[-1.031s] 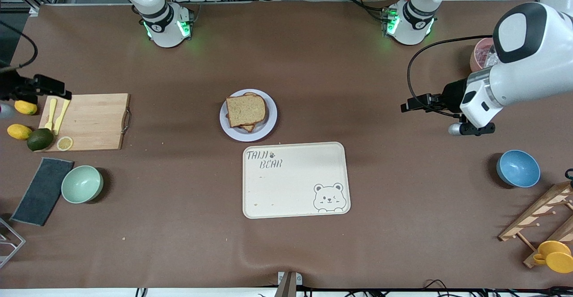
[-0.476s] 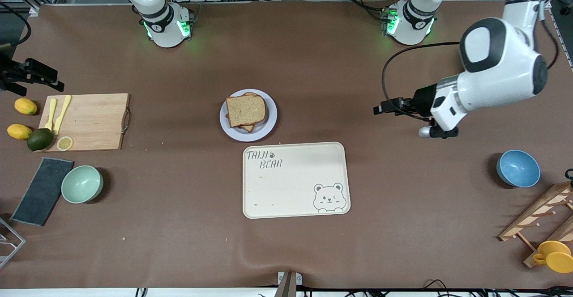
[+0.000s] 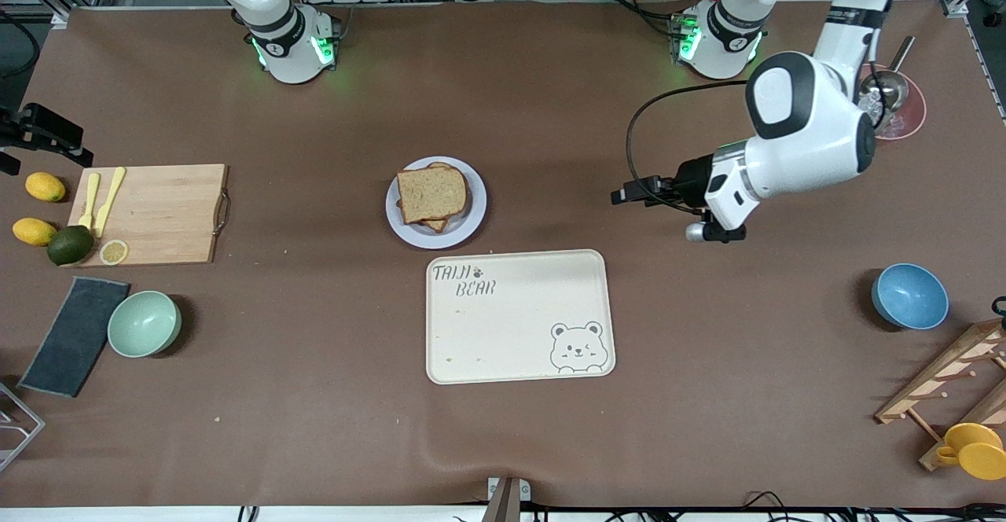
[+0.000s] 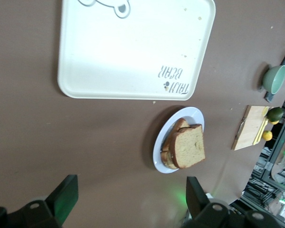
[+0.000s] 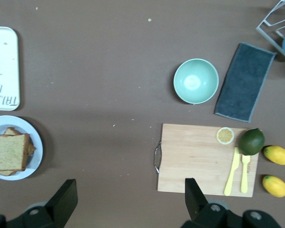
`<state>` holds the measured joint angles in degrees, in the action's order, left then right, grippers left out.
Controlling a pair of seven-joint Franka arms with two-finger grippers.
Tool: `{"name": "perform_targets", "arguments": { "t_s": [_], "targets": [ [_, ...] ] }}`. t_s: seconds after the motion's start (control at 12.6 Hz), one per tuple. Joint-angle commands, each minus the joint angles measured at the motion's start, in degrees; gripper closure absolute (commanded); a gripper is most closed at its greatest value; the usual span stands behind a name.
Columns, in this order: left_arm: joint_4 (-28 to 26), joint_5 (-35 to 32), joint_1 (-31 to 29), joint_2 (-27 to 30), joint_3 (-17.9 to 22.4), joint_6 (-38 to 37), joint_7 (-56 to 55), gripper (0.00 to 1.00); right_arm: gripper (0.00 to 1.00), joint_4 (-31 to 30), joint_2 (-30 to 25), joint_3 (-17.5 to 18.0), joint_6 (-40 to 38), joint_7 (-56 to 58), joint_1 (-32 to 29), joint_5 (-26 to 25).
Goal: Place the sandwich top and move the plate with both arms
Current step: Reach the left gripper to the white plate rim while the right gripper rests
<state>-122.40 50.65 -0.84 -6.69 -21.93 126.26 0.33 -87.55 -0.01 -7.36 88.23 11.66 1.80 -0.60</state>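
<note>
The sandwich top (image 3: 431, 193) lies on a lower slice on the plate (image 3: 465, 228) in the middle of the table. Both also show in the left wrist view, bread (image 4: 189, 146) and plate (image 4: 194, 114), and in the right wrist view, bread (image 5: 8, 152) and plate (image 5: 20, 121). My left gripper (image 3: 630, 193) is open and empty, up over bare table between the plate and the left arm's end (image 4: 128, 205). My right gripper (image 3: 45, 135) is open and empty, up over the table's edge at the right arm's end, by the cutting board (image 5: 128, 205).
A cream bear-print tray (image 3: 519, 316) lies just nearer the camera than the plate. A cutting board (image 3: 149, 214) with plastic cutlery, lemons and an avocado, a green bowl (image 3: 144, 323) and a dark cloth (image 3: 75, 336) are at the right arm's end. A blue bowl (image 3: 909, 295) and wooden rack (image 3: 947, 384) are at the left arm's end.
My left arm has swung in from the table's end toward the plate. My right gripper has drifted farther out toward its end of the table. The plate and bread have not moved.
</note>
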Motion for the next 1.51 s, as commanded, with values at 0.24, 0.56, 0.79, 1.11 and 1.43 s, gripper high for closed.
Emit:
{"name": "perform_targets", "arguments": {
  "t_s": [0.24,0.56,0.79,1.11,1.43],
  "targets": [
    [-2.4,17.2,4.7,-7.9,-6.0,14.2,12.6,0.0,0.0,2.7,1.0,0.2,0.9,0.2,0.3,-3.4],
    [-2.2,45.3,9.0,-20.1,-6.0,20.6,46.9,0.0,0.0,2.7,1.0,0.2,1.0,0.2,0.3,-3.4],
    [-0.7,57.7,10.7,-23.6,-6.5,20.5,57.4,0.0,0.0,2.6,1.0,0.2,0.9,0.2,0.2,-3.4],
    [2.4,63.1,11.0,-29.3,-7.9,18.6,62.9,0.0,0.0,2.6,1.0,0.2,1.0,0.2,0.2,-3.8],
    [3.0,66.0,11.2,-32.4,-8.0,15.4,71.4,0.0,0.0,2.6,0.9,0.2,1.1,0.2,0.3,-3.6]
  ]
}}
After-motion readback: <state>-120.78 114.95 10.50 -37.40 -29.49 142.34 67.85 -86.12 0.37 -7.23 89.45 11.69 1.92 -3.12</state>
